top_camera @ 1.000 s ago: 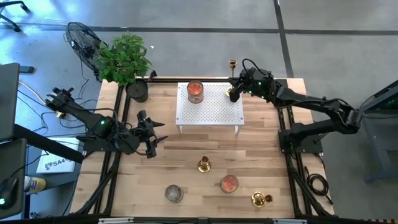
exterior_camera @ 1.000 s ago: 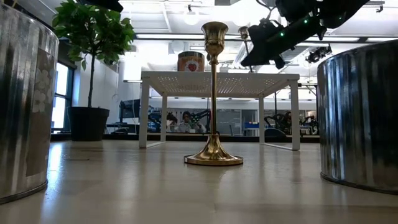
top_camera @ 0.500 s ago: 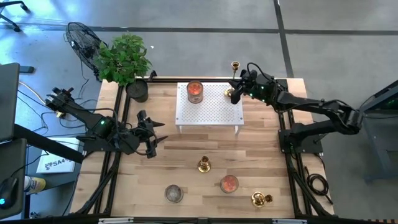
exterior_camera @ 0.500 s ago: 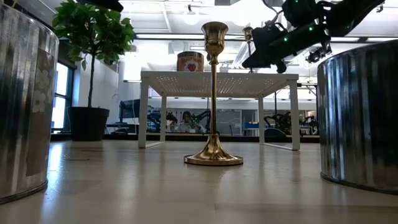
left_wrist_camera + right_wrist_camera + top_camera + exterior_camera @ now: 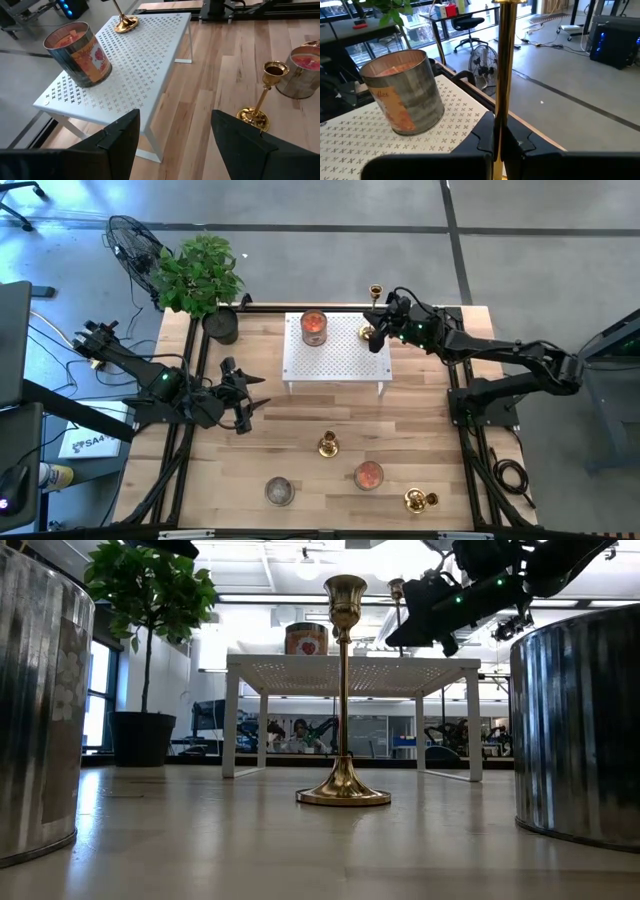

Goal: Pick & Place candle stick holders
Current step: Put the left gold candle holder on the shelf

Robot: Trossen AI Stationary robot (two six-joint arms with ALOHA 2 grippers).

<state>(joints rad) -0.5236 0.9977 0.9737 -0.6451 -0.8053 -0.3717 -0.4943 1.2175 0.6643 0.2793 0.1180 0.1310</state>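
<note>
The wooden desk (image 5: 300, 430) carried a white perforated shelf (image 5: 335, 365), a potted plant (image 5: 200, 275), an upright gold candlestick (image 5: 328, 445), a grey tin (image 5: 279, 491), a candle jar (image 5: 368, 476), and another upright candlestick (image 5: 418, 500). Another candle jar (image 5: 314, 326) stood on the shelf.

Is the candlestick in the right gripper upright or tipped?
Upright: the candlestick stem runs vertically between the shut fingers of the right gripper, its base on the white rack.
</note>
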